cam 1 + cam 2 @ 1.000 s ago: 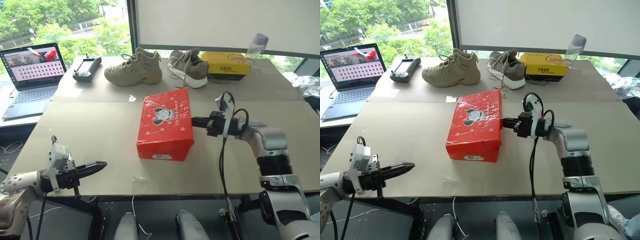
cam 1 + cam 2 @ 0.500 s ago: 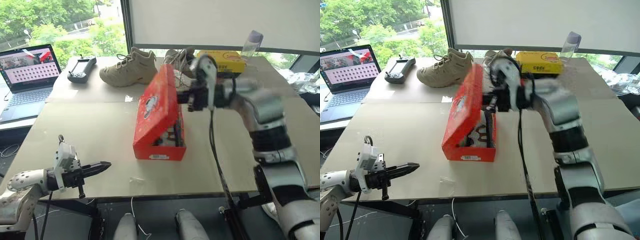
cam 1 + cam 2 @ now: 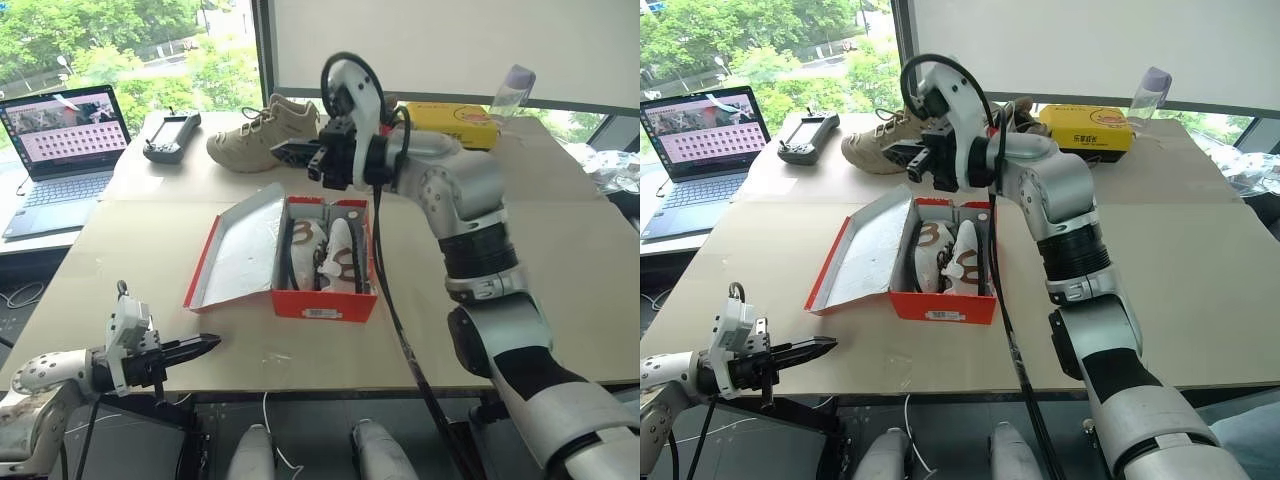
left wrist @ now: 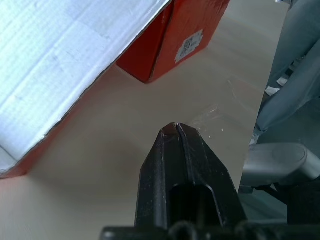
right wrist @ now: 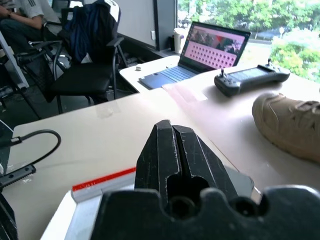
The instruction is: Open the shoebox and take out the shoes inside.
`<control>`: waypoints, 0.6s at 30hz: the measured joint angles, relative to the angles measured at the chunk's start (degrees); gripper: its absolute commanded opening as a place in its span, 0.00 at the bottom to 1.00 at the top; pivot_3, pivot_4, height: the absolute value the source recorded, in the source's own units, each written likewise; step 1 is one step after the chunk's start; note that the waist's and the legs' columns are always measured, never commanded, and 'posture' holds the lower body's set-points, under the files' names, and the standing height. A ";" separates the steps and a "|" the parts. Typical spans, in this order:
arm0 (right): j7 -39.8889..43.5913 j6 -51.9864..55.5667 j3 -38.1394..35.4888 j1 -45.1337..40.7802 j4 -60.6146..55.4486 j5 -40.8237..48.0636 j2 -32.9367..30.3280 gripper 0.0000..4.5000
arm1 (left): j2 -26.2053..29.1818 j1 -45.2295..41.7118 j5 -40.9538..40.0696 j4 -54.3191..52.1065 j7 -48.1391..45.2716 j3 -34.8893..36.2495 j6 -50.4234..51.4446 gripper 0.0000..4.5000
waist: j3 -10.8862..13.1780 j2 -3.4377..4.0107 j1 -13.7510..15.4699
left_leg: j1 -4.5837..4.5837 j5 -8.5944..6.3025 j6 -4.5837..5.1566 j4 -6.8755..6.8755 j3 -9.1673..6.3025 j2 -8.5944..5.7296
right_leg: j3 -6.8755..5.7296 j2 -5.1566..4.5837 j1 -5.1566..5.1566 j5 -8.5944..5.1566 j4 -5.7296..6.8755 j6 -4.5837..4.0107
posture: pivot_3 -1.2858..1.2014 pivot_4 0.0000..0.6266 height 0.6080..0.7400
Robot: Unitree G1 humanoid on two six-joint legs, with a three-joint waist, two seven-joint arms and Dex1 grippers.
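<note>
Left gripper [image 3: 207,345] clenched on nothing, low at the near counter [image 3: 480,300] edge. Shoebox [image 3: 325,300] at mid-counter, lid [image 3: 240,252] flopped open to its left, white inside up. Shoes [image 3: 322,255] side by side in the box. Right gripper [image 3: 282,154] clenched, empty, above the box's far end, apart from it

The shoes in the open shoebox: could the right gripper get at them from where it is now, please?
Probably yes. The lid lies folded back, the shoes sit uncovered, and the shut right gripper hovers above the shoebox with nothing between; it must open first.
</note>
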 measured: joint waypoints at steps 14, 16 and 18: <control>5.51 6.39 6.80 5.02 -5.36 -2.23 -10.59 0.02 | 8.30 -20.21 -5.32 6.27 -2.30 3.89 3.61 0.00 | 0.03 -0.03 0.18 | -0.14 0.00 0.00 0.05 0.00 0.02 | -0.06 0.01 -0.01 -0.06 -0.03 0.21 | 0.52 0.24 0.79; 6.69 8.44 8.37 7.18 -7.74 -2.66 -13.51 0.02 | 9.09 -25.10 -4.23 9.34 -4.14 1.80 3.37 0.00 | 0.03 -0.03 0.24 | -0.13 0.00 0.00 -0.01 -0.01 0.01 | -0.08 0.01 -0.02 -0.07 -0.01 0.27 | 0.52 0.24 0.79; 6.86 10.93 9.42 9.63 -10.01 -2.98 -15.33 0.02 | 8.78 -30.23 -2.73 12.88 -6.50 -2.53 2.97 0.00 | 0.04 -0.03 0.23 | -0.17 0.00 0.00 -0.01 -0.01 0.01 | -0.09 0.02 -0.04 -0.07 0.00 0.29 | 0.52 0.24 0.79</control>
